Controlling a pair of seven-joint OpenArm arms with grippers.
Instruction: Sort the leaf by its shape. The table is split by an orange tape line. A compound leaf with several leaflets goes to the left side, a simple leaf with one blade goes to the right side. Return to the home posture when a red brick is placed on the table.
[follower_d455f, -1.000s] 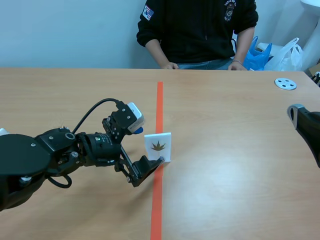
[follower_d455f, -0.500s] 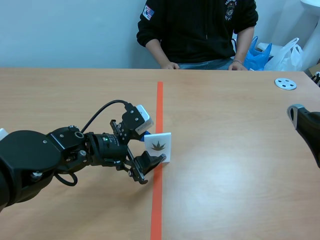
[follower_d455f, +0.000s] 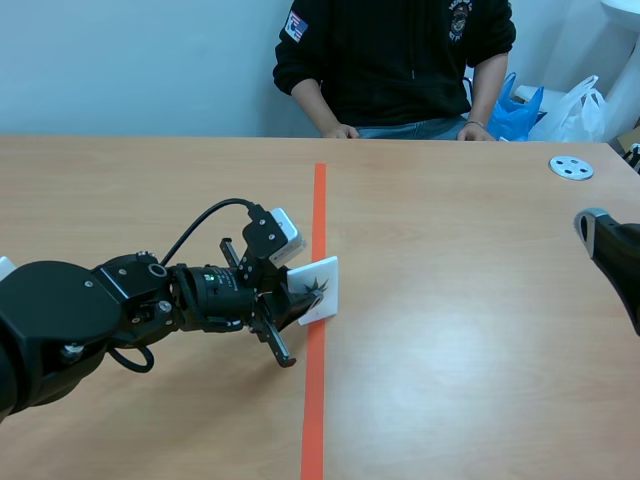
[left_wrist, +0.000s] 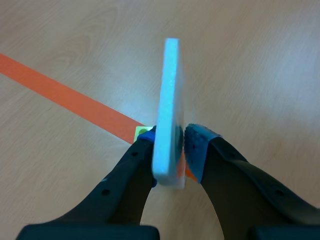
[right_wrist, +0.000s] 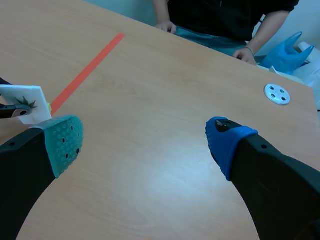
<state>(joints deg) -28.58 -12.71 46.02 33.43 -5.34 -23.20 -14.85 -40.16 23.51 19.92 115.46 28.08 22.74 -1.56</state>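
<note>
The left gripper (follower_d455f: 300, 300) lay low at the tape line (follower_d455f: 318, 210), clamped on a tilted leaf card (follower_d455f: 322, 287) over it. Right of the line, the right gripper (right_wrist: 142, 142) gaped wide, holding nothing.

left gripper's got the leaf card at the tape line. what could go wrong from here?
1. The left gripper pinches the leaf card by one edge only, and it sits tilted: it could pivot or slip.
2. It is over the orange tape line: dropped here, it might straddle both sides.
</note>
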